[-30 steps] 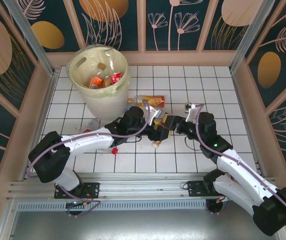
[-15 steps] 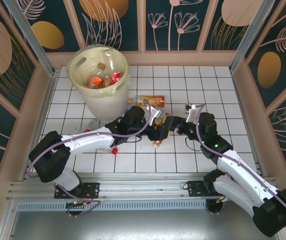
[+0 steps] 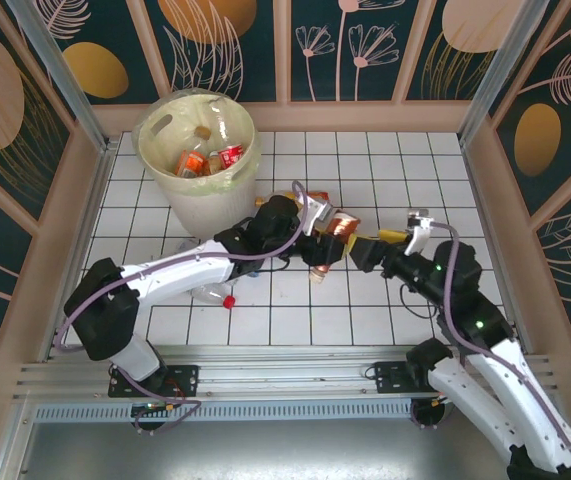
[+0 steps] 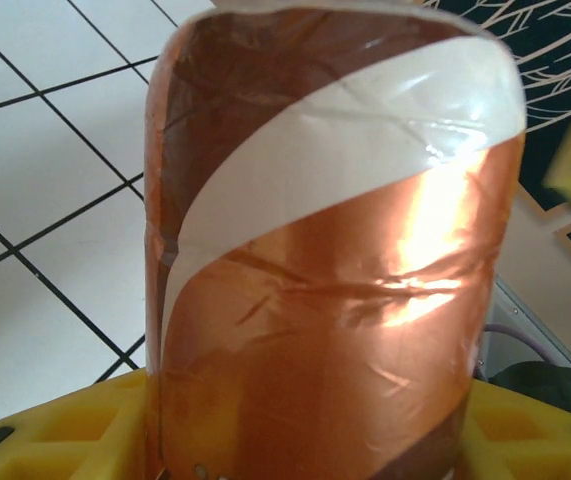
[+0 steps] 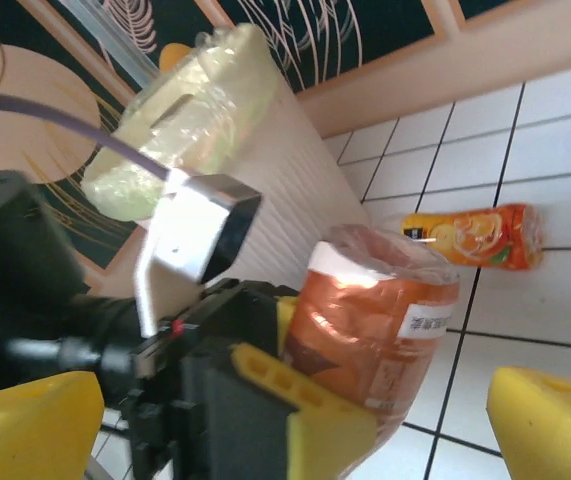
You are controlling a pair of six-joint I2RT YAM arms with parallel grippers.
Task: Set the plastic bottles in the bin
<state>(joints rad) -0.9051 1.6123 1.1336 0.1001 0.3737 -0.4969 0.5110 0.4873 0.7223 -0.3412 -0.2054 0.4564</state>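
Tiled table (image 3: 415,160), walled in; bin (image 3: 197,150) at back-left corner.
Mid-table: left hand (image 3: 325,242) clamps brown bottle (image 3: 338,227); right hand (image 3: 365,250) spread wide just beside it.

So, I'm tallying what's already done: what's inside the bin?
Inside the bin, a few bottles lie in its liner, orange and red labels showing. Anything beneath them is covered, so no full count.

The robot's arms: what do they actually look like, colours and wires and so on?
The left arm and the right arm are glossy white tubular links joined by chunky black rounded joints. A thin lilac cable loops loosely along each. The jaws are bright yellow blocky plastic, and a small silver box sits at the wrist.
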